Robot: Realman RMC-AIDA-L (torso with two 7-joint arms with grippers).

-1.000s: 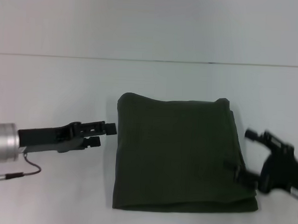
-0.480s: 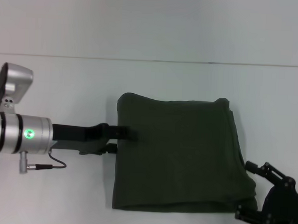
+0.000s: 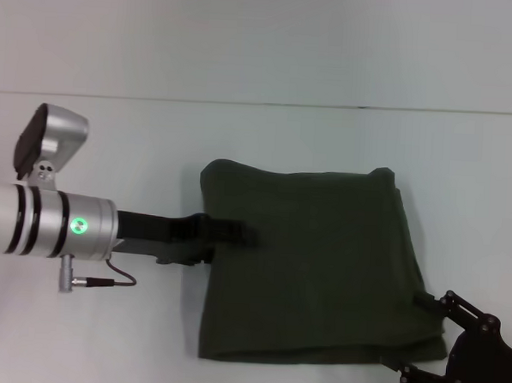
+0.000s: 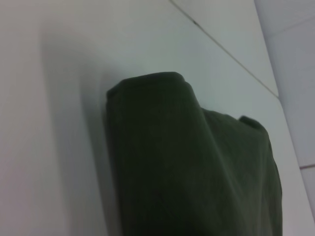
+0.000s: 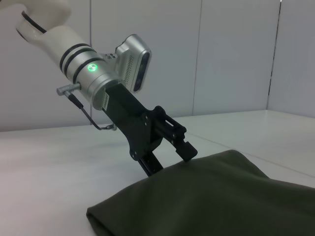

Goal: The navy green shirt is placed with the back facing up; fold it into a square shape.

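Shirt point(image 3: 312, 263) lies between left gripper point(image 3: 228, 237) and right gripper point(image 3: 429, 338).

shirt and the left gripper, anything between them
Nothing visible does. The left gripper is already at the left edge of the folded navy green shirt, with one finger lying over the cloth. The right gripper sits open off the shirt's near right corner.

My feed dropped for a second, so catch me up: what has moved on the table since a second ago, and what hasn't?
The left gripper has pushed in from the shirt's left side, over its left edge, one finger above the cloth and one lower at the edge. The right gripper has pulled back from the right edge toward the near right corner, fingers spread. The navy green shirt stays folded in a rough square on the table, barely shifted.
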